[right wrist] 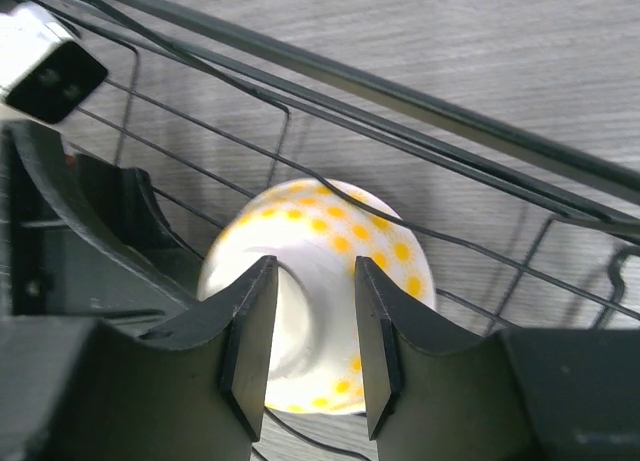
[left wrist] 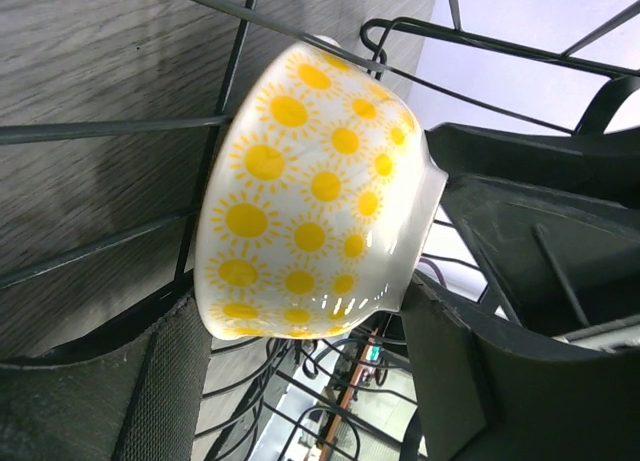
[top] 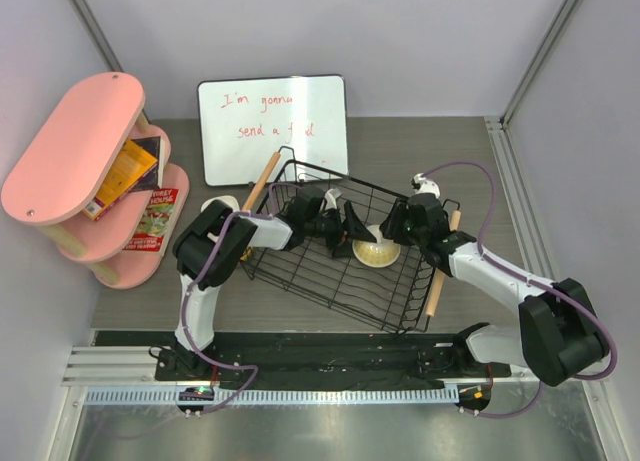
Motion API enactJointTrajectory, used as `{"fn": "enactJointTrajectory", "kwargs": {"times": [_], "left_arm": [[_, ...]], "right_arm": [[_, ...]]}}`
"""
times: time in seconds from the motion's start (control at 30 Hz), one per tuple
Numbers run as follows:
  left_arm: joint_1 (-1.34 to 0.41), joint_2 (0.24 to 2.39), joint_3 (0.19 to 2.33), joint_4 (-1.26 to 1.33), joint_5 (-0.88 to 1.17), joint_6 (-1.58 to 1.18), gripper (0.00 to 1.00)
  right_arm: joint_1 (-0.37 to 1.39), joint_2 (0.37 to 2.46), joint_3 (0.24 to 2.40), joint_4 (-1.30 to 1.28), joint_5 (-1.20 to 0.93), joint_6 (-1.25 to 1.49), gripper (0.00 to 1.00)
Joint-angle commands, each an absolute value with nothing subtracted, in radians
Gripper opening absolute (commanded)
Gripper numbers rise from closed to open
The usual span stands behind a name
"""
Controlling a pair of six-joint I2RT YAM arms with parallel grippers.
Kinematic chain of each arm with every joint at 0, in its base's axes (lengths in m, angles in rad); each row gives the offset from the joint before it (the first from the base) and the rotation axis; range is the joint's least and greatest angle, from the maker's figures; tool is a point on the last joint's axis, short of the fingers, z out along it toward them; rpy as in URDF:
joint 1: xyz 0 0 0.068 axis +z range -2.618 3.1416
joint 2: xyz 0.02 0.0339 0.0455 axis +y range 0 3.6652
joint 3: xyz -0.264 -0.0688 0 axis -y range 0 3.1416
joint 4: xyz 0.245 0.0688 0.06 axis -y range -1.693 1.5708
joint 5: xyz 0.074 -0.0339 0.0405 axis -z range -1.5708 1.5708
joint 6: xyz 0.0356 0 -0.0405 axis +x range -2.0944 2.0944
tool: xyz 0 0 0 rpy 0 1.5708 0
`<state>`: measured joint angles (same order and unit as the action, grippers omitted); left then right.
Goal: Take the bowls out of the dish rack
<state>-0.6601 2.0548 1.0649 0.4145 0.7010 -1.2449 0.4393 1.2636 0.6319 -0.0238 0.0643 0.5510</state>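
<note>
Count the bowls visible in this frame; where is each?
1 for sure: the sun-patterned bowl inside the dish rack, toward its right side. A pale shape behind the left arm might be another; cannot tell.

place: robot lab cell | cues: plain pale panel walls (top: 300,31) behind white rectangular handwritten whiteboard (top: 272,146); silver metal mounting rail (top: 110,365) well in front of it
</note>
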Motion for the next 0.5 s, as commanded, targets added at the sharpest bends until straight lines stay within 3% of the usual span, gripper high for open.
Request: {"fn": "enactJointTrajectory", "kwargs": {"times": [0.0,0.13,0.27,0.47], "left_arm": [[-0.664,2.062,1.058,0.474,0.476,-1.23,0.49],[-0.664,2.049,1.049,0.463,0.472,-1.213,0.28],[-0.664,2.043,1.043,0.462,0.474,-1.209,0.01],[-0.663,1.993,1.048,0.431,0.454,-1.192,0.0]], "right_arm": [[0.541,1.324,0.577,-0.133,-0.193,0.663,0.41],[0.548,1.327,0.575,-0.127,-0.195,0.67,0.41],[0.552,1.324,0.569,-0.12,-0.198,0.675,0.41],[0.552,1.281,0.598,-0.167,-0.18,0.661,0.41]]}}
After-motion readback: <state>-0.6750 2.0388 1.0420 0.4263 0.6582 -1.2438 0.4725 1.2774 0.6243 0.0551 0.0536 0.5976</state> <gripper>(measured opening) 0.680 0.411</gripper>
